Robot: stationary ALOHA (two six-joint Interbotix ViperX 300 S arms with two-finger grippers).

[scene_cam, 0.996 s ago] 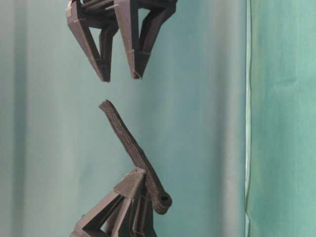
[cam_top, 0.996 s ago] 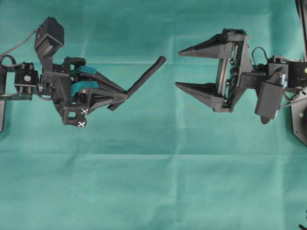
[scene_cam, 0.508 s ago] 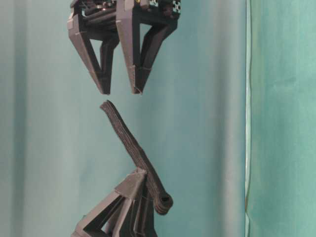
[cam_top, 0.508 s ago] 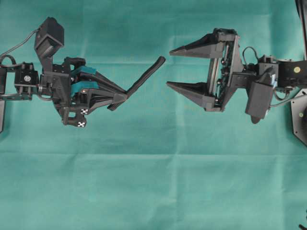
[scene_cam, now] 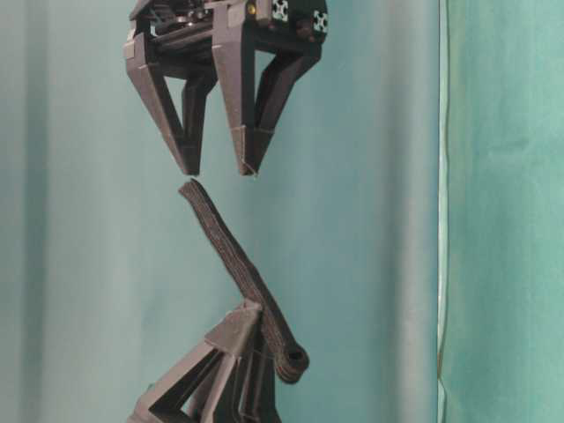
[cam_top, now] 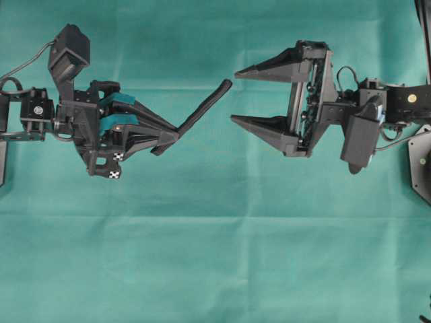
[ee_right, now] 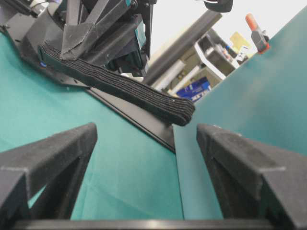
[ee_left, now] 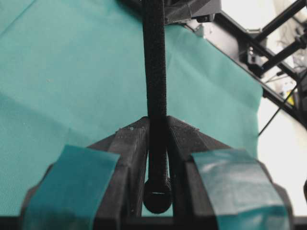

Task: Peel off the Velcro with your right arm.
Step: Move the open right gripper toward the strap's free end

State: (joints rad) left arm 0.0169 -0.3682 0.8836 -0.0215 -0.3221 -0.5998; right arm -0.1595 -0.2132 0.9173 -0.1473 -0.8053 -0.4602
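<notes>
The thin, flexible black Velcro strap is held above the worktop covered in teal-green cloth, pinched near its rounded knob end by the left claw, whose teal-padded fingers are closed on it. Its free tip angles up towards the right claw, just short of it and not touching. That claw's two long, pointed dark-grey fingers are spread wide with nothing between them. Bare cloth lies all around both arms.

The black Velcro is showing against teal cloth, beside teal finger pads and checkered tags.
</notes>
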